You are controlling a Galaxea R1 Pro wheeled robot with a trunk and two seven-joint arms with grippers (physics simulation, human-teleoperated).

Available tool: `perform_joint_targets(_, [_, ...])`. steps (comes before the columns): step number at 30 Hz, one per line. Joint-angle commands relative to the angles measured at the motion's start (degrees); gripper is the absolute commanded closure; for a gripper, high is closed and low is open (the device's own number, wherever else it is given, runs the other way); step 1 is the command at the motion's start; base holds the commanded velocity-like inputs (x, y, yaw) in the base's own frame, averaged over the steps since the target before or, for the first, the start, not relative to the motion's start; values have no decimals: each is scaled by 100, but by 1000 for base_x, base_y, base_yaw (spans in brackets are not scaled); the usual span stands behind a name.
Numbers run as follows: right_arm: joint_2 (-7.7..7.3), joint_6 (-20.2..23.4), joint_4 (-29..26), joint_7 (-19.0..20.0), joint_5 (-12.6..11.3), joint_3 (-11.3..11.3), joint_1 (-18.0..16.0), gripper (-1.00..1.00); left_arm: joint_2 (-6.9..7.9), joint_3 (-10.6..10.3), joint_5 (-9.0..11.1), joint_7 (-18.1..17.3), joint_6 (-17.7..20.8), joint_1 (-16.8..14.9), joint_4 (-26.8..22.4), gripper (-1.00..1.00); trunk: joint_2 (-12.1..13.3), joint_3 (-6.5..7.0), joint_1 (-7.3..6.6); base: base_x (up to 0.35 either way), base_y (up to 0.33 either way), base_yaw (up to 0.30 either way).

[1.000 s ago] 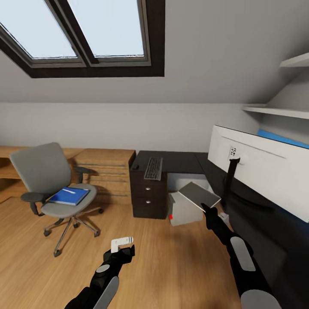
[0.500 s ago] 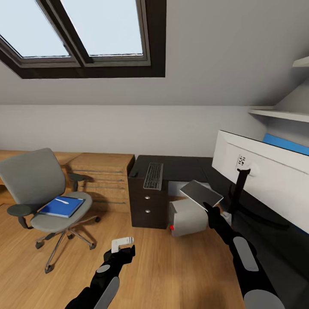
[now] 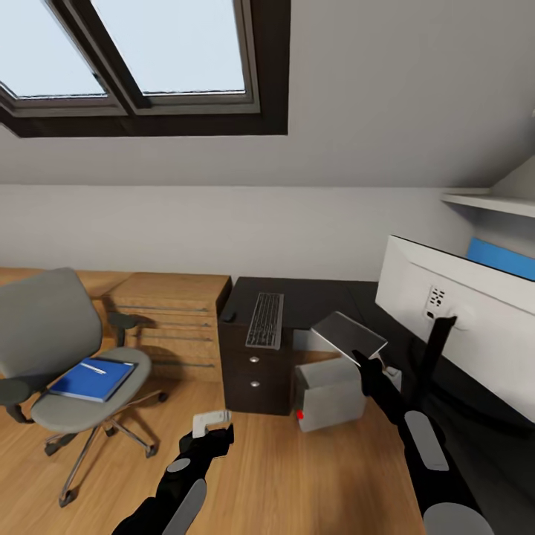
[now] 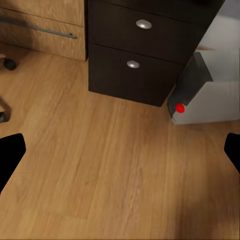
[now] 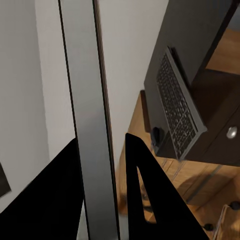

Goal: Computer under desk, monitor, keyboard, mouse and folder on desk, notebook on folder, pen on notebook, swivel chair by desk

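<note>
While clamped edge-on between right fingers (image 5: pixel 102 165): notebook (image 3: pixel 348 336), held above computer (image 3: pixel 328 391) near desk (image 3: pixel 312 293). Left fingers (image 4: pixel 120 150) spread wide, empty, over floor. Keyboard (image 3: pixel 266 319) on desk; folder (image 3: pixel 93 378) on swivel chair (image 3: pixel 44 334), far left.

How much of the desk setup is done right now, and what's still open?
Done: monitor and keyboard sit on the desk, with the mouse beside the keyboard and the computer under it.
In hand: right gripper holds the notebook.
Left: folder and pen remain on the swivel chair, apart from the desk.
</note>
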Motion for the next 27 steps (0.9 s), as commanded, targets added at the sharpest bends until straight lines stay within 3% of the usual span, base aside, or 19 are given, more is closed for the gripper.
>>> perform_joint_targets(1, [9,50,-2,6,-32,-27,-5,100,7,-21,44,51,11,-6,-11,-100,37,11,-19,332,0,0])
perform_joint_targets(20, [7,59,25,8,-35,-27,0,100,23,-8,47,51,11,-6,-20,-100,799,352,-436,332,0,0])
perform_joint_targets(27, [21,51,166,3,-44,-36,0,100,39,82,74,51,16,-6,-34,-100,1080,478,-590,332,0,0])
